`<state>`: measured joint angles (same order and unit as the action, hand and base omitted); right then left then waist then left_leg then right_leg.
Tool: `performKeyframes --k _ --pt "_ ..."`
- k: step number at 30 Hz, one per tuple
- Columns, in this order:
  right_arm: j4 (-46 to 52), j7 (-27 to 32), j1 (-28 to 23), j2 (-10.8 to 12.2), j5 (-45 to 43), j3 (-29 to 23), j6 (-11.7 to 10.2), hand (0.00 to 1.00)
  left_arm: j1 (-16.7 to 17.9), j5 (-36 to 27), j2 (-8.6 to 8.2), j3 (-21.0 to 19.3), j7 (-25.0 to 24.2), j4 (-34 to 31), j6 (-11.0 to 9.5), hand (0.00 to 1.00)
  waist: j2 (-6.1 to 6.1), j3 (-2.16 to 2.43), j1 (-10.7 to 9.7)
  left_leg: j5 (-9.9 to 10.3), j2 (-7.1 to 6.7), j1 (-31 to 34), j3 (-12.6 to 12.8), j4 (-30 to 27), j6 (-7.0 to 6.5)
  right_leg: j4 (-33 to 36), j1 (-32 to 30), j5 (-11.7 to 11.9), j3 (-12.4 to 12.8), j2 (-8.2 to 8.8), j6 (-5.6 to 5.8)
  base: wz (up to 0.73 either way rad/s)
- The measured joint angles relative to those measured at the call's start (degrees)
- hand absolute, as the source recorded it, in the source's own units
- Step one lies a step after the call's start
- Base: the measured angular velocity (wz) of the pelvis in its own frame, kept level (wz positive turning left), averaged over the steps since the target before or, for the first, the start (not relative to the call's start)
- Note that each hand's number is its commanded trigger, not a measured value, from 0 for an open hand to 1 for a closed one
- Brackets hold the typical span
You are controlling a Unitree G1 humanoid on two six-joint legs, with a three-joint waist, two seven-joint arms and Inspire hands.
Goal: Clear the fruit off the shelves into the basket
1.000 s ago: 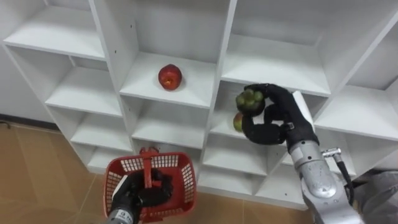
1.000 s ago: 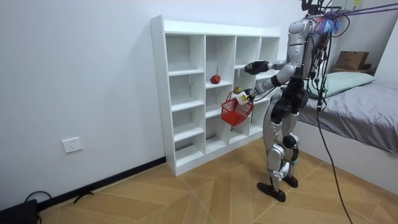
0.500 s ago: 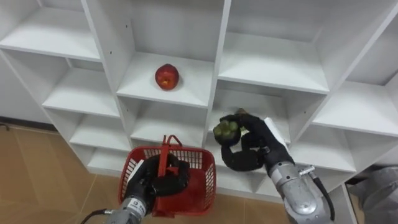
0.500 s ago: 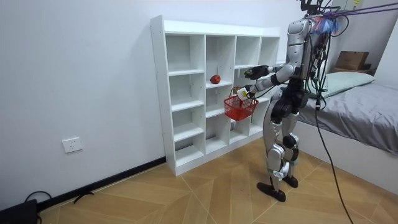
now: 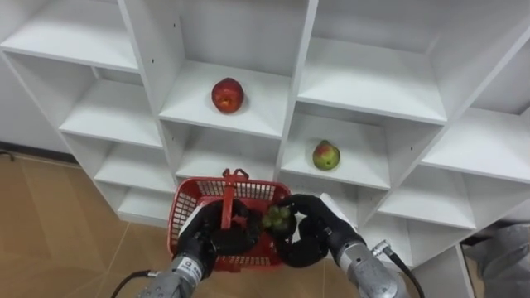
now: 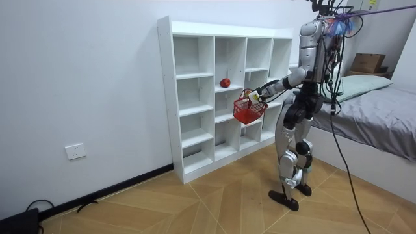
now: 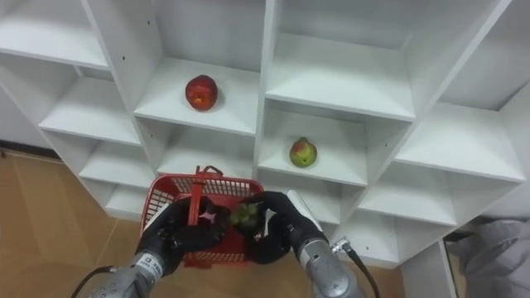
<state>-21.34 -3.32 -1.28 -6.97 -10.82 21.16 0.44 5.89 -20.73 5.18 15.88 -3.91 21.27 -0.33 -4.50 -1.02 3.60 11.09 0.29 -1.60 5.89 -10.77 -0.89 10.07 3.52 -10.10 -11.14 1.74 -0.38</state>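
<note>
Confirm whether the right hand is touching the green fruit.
Touching: in the left eye view the right hand curls round the green fruit over the red basket.

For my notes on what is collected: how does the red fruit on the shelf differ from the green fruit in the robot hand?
The red fruit is bright red; the green fruit is dull dark green. The red fruit lies free on a shelf; the green fruit is gripped by the right robot hand, at the red basket that the left robot hand holds. Both are roundish.
</note>
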Motion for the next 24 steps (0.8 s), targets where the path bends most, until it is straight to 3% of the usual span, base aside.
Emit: performKeyframes --k 24 --pt "0.2 -0.8 1.3 0.0 -1.5 0.1 1.0 1.00 0.0 0.0 -0.29 0.0 -0.1 -1.3 0.0 1.00 0.25 0.31 1.6 0.0 -0.01 0.5 -0.4 -0.2 0.00 0.6 -0.6 0.0 -0.2 0.04 0.00 0.00"
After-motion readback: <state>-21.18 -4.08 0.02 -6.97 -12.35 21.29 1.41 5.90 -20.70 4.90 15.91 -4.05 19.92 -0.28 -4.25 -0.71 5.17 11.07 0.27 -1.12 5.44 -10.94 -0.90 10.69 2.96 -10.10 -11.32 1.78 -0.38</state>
